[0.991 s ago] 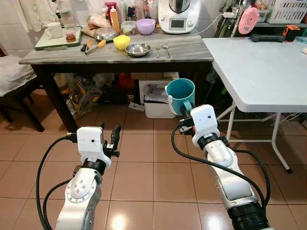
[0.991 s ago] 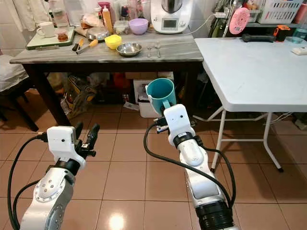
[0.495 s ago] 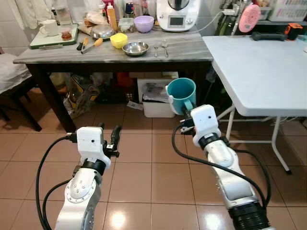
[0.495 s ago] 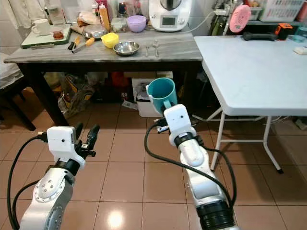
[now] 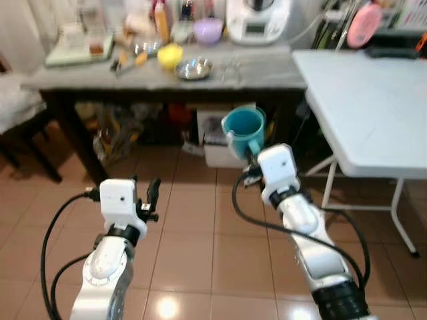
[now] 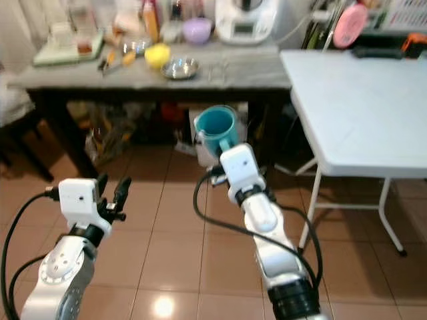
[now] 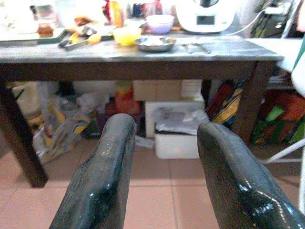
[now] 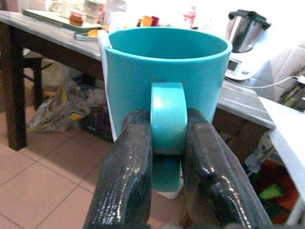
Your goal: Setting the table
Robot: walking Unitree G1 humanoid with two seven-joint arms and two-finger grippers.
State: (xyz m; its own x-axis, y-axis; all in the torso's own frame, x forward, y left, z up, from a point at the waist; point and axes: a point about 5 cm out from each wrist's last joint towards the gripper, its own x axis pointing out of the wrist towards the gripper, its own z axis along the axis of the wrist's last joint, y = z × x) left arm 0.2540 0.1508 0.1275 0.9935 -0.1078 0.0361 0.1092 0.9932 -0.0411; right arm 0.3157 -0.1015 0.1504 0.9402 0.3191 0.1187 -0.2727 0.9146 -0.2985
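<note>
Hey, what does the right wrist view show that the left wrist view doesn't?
The right wrist view alone shows the right gripper clamping the handle of the teal mug, held upright. The left wrist view alone shows the left gripper, open with nothing between its fingers, and the white bin under the table. Both show the dark wooden table and the white kitchen appliance.

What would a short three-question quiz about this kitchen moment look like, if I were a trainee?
1. True or false: the right gripper pinches the teal mug by its handle.
2. Which bowl sits on the dark table next to the yellow bowl? A) steel bowl B) wooden bowl C) black bowl
3. Fill in: the left gripper is open and holds ____.

Key: 1 true; 2 A; 3 nothing.
</note>
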